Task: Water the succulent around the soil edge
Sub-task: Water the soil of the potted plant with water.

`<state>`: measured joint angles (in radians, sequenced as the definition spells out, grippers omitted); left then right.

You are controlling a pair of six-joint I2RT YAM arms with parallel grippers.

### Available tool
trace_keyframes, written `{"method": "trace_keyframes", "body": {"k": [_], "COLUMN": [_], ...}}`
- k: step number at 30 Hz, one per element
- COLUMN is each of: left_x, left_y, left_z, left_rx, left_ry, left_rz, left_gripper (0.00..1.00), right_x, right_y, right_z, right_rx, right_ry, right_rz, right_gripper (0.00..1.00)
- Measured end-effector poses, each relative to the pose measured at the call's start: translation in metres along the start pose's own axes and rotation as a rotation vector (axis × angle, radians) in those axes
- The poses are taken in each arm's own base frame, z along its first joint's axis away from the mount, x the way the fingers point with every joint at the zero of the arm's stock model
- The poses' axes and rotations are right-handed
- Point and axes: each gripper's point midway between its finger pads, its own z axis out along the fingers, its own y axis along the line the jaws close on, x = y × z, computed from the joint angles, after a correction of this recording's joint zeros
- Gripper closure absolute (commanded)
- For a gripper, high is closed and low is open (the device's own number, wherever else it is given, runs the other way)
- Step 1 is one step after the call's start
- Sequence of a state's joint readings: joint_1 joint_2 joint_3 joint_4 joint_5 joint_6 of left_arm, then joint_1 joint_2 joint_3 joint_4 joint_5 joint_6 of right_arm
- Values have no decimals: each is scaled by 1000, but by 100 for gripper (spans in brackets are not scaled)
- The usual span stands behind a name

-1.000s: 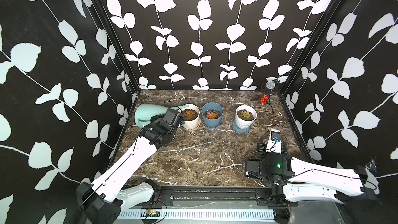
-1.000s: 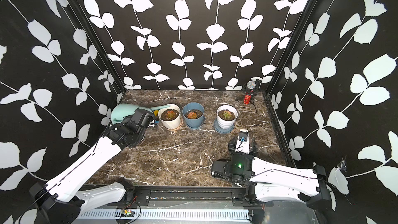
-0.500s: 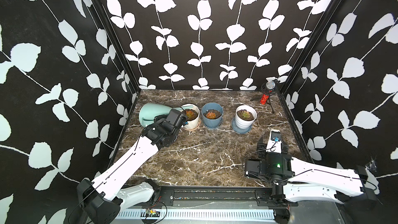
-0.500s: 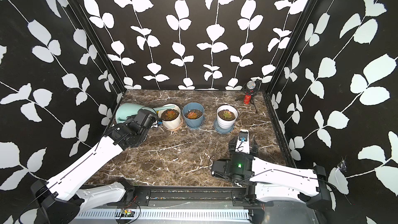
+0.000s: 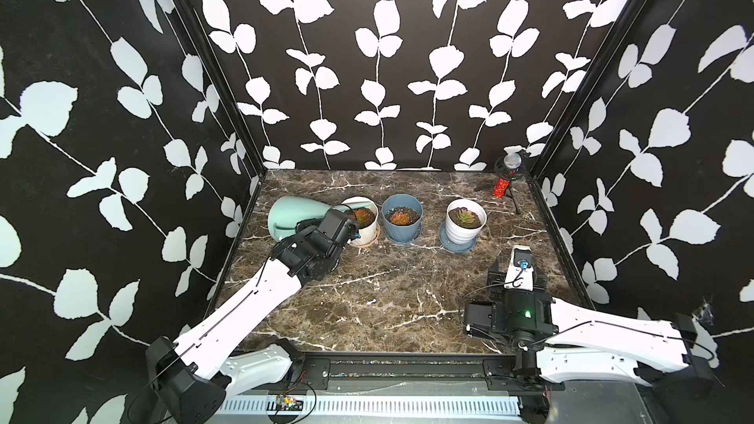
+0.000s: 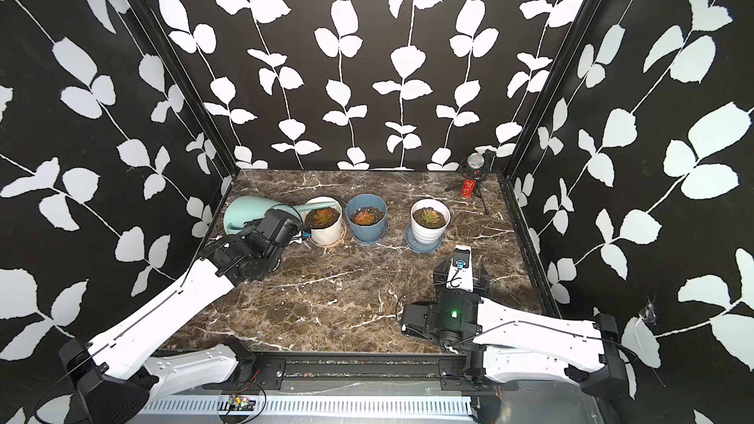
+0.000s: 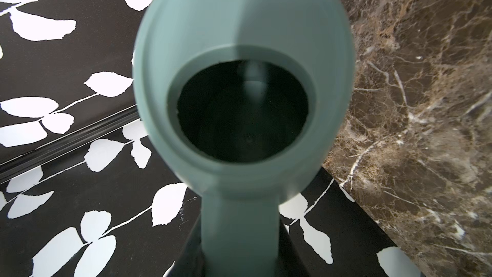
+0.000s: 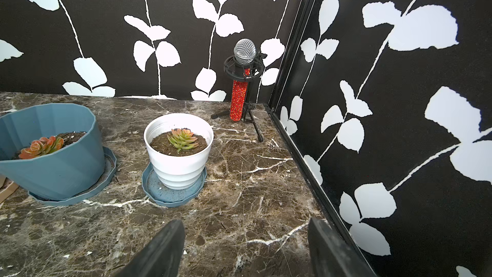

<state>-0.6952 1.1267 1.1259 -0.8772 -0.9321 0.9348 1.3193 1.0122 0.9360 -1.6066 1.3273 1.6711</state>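
While the left gripper (image 7: 239, 269) is closed narrow on the handle of the watering can (image 5: 293, 214) (its jaws are mostly hidden), the can is tipped almost flat at about 10 o'clock of the marble table (image 5: 387, 299). Its spout (image 6: 306, 208) reaches over the rim of the cream pot (image 5: 366, 235) at 11 o'clock, where the succulent (image 5: 361, 214) sits. If the tilt grows too quickly, I judge water may hit the rosette or run over the rim instead of the soil edge. At 4 o'clock the right gripper (image 8: 245, 249) rests wide and empty.
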Motion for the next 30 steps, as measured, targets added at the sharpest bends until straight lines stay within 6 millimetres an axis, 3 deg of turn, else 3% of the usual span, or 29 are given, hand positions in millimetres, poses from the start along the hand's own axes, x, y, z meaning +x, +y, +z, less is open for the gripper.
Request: {"method": "trace_keyframes", "body": {"k": [12,30], "left_x": [-8,2], "left_y": [-9,-15], "left_z": [-9,-21], "left_rx": [11,23], "left_ry": [-29,-49], "left_rz": [22,33], "left_gripper": [100,100], "right_x": [0,4], "right_y": [-1,-2], "right_z": [0,1], "right_rx": [-1,2], "right_ry": [4,8], "right_rz": [6,-5], "right_gripper": [24,24]}}
